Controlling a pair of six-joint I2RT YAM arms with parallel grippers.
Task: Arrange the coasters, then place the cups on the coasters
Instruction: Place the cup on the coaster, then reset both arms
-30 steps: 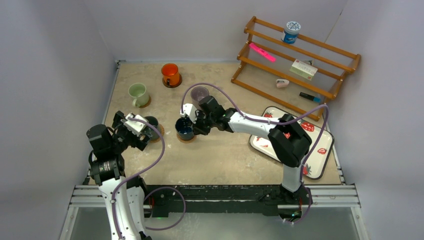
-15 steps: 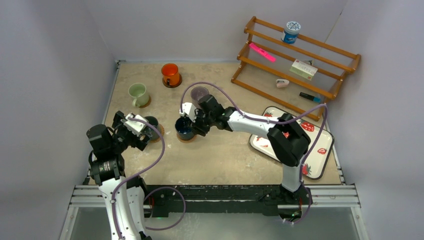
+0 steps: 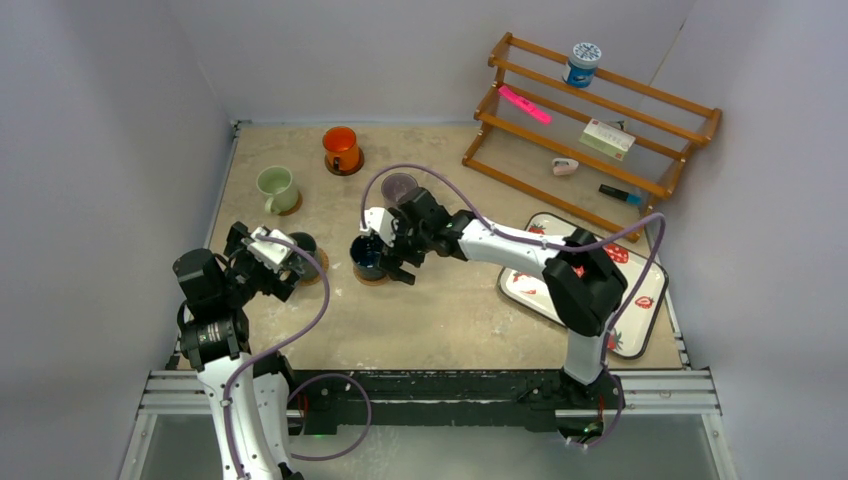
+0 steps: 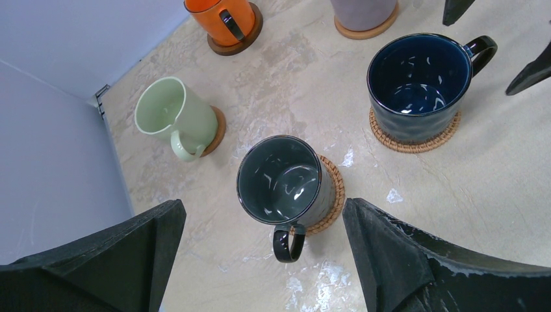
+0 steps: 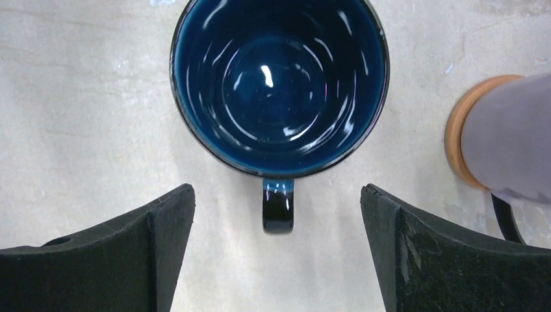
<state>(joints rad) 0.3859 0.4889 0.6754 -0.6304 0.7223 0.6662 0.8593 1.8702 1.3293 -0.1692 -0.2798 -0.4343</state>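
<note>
The dark blue cup (image 5: 279, 78) stands upright on a woven coaster (image 4: 416, 140) at mid-table. My right gripper (image 5: 277, 192) is open, one finger on each side of the cup's handle (image 5: 278, 208), touching neither. My left gripper (image 4: 261, 214) hangs open above the dark grey-teal cup (image 4: 281, 180), which sits on its coaster (image 4: 333, 195), handle toward me. The pale green cup (image 4: 170, 114), the orange cup (image 4: 221, 10) and the purple-grey cup (image 5: 513, 136) each rest on a coaster. From above, the right gripper (image 3: 382, 258) is at the blue cup (image 3: 368, 257), the left gripper (image 3: 288, 262) by the teal cup (image 3: 303, 245).
A wooden rack (image 3: 590, 120) at the back right holds a blue-and-white tub (image 3: 582, 62) and small items. A white strawberry-print tray (image 3: 625, 300) lies at the right, partly under the right arm. Walls close in the table on the left and at the back.
My right gripper has opened and let go of the dark blue cup's handle; the cup stays on its coaster. The left arm has not moved.
</note>
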